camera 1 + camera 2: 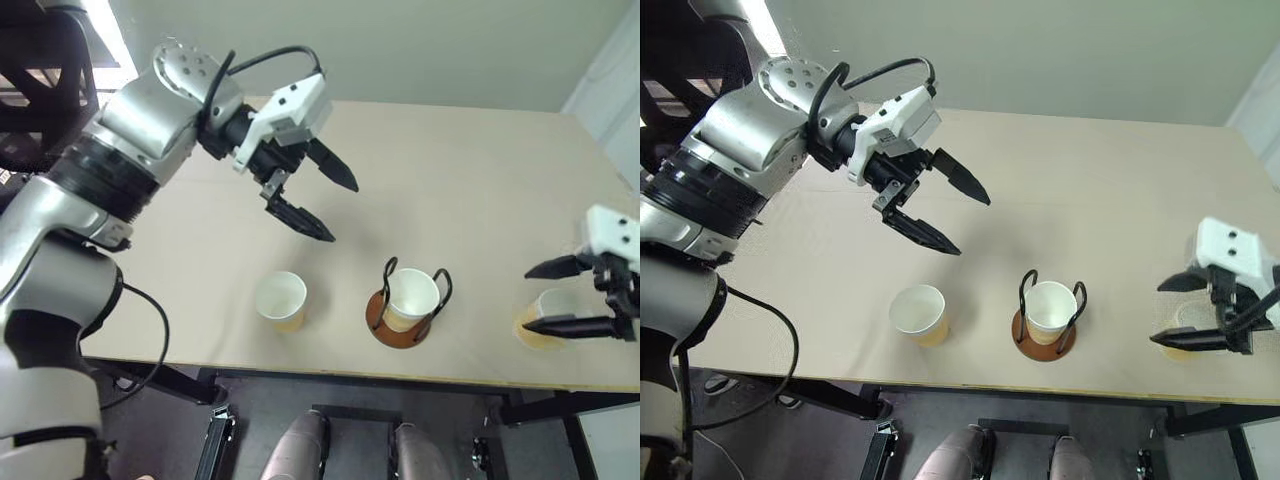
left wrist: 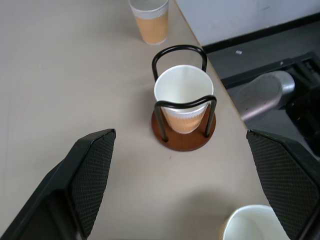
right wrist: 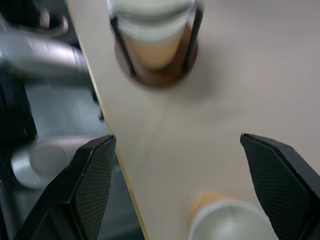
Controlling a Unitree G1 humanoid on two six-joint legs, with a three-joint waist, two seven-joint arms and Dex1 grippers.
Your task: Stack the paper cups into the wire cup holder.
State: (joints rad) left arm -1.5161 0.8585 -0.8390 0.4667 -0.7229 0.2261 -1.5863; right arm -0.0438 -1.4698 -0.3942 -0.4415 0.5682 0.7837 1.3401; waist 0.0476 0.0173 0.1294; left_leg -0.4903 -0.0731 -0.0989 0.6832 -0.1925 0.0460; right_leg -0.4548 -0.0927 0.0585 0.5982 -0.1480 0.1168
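Paper cups line the near edge of the tan table. One cup sits upright inside the wire cup holder, between its two black loops. A second cup stands at the holder's nine o'clock, well apart. A third cup stands at three o'clock, below the spread fingers of the right gripper, untouched as far as shows. Farther back, at about eleven o'clock, the left gripper hangs above the table, jaws wide apart and empty.

l end effector & r end effector both spread wide.
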